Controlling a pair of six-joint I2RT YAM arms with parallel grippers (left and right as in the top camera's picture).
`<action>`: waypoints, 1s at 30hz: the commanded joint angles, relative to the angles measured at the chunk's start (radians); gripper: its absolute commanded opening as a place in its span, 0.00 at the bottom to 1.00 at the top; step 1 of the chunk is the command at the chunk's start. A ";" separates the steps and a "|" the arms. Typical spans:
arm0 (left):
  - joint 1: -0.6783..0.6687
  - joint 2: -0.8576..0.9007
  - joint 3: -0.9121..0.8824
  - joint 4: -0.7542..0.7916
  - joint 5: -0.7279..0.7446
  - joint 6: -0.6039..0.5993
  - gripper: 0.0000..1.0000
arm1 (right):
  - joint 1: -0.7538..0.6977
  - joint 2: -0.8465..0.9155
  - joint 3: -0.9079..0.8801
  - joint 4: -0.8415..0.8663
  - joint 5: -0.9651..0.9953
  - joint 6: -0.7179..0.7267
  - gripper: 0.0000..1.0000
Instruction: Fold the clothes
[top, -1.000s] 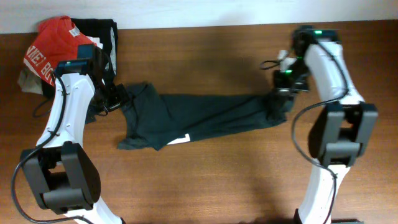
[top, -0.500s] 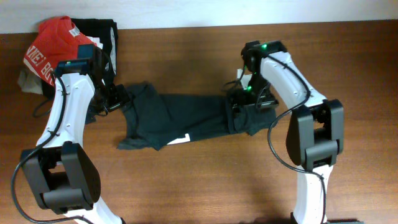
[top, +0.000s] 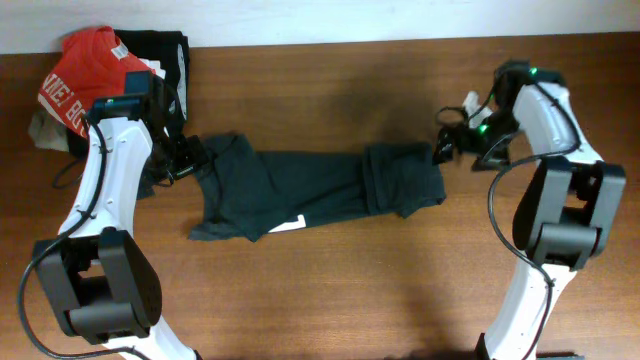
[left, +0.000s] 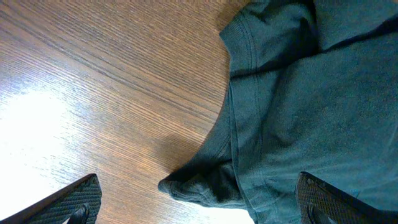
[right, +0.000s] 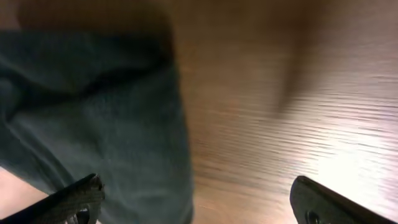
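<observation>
The clothes, a dark navy-teal shirt (top: 300, 185), lie stretched across the middle of the table, and the right end (top: 400, 180) is doubled back over the shirt. A bit of white (top: 290, 225) shows at the front edge. My left gripper (top: 188, 160) stands open at the shirt's left edge. In the left wrist view a bunched hem (left: 205, 183) lies between the spread fingers of that gripper (left: 199, 208). My right gripper (top: 445, 150) is open just right of the folded end. In its wrist view that gripper (right: 199, 205) straddles the cloth edge (right: 93, 112) and holds nothing.
A red shirt with white letters (top: 75, 75) and a black garment (top: 165, 55) are piled at the back left corner, behind my left arm. Bare wooden table (top: 320, 290) lies in front of the shirt and to its right.
The right gripper carried the shirt's right end leftward, let it go and swung back to the right. That end now lies folded over. The left arm has not moved.
</observation>
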 joint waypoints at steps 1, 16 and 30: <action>-0.006 -0.004 -0.003 0.005 0.007 -0.002 0.99 | 0.032 0.004 -0.120 0.090 -0.159 -0.039 0.99; -0.006 -0.004 -0.003 0.005 0.007 -0.002 0.99 | 0.093 0.004 -0.232 0.220 -0.237 0.014 0.48; -0.008 -0.004 -0.003 0.005 0.007 -0.002 0.99 | 0.053 -0.068 0.062 -0.034 -0.004 0.127 0.99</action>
